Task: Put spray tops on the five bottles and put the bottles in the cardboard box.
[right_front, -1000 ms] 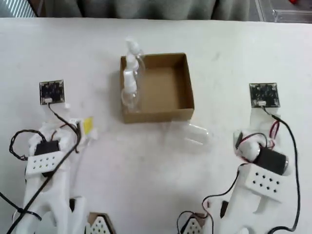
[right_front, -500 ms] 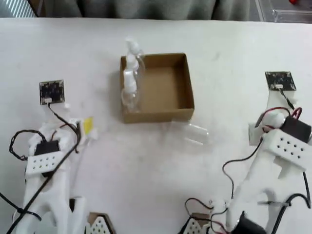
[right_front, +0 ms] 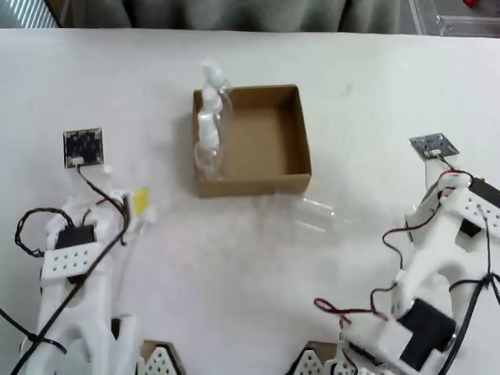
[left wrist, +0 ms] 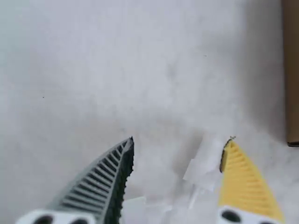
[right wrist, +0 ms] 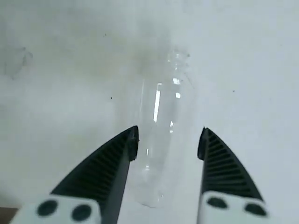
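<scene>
High view: the box stands open at mid-tabletop. Bottles with white spray tops sit along its left wall, one top poking past the far corner; their number cannot be told. A clear bottle lies on its side on the tabletop just in front of the box's right corner, apart from it. The left arm is near the front left edge, and its left pincer points toward the box, well short of it. The right arm is at the front right, bent toward the lying bottle.

Left wrist view: the left pincer is released, its grey and yellow fingers spread wide over bare tabletop, holding nothing. A white scrap lies beside the yellow finger. One box wall shows at the edge.

Right wrist view: the right pincer is released, with both dark fingers parted. The clear bottle lies lengthwise in line with the gap, its open neck pointing away and no spray top fitted. Contact between fingers and bottle cannot be told.
</scene>
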{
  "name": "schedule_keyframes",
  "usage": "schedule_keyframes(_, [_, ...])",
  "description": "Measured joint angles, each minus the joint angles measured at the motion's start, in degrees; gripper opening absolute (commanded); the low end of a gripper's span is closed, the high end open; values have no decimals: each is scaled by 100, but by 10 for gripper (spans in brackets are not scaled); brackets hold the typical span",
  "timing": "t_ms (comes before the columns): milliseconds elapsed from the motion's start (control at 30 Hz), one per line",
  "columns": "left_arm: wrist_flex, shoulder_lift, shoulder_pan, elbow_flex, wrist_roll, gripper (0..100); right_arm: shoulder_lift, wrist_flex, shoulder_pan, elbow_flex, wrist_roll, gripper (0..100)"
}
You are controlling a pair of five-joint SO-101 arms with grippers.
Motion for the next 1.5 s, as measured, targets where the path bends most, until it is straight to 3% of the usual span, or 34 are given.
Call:
schedule_keyframes(333, [0, 0, 0, 0, 0, 290, 360, -369, -79, -18, 0, 192])
schedule_keyframes(533, [0, 0, 0, 0, 0, 290, 360, -369, -114, -18, -316, 334])
schedule_keyframes(1067, [0, 0, 0, 0, 0, 290, 360, -378, -290, -18, -1442, 214])
schedule_keyframes(1500, [0, 0, 0, 0, 0, 290, 1125, -923, -343, -158, -1512, 213])
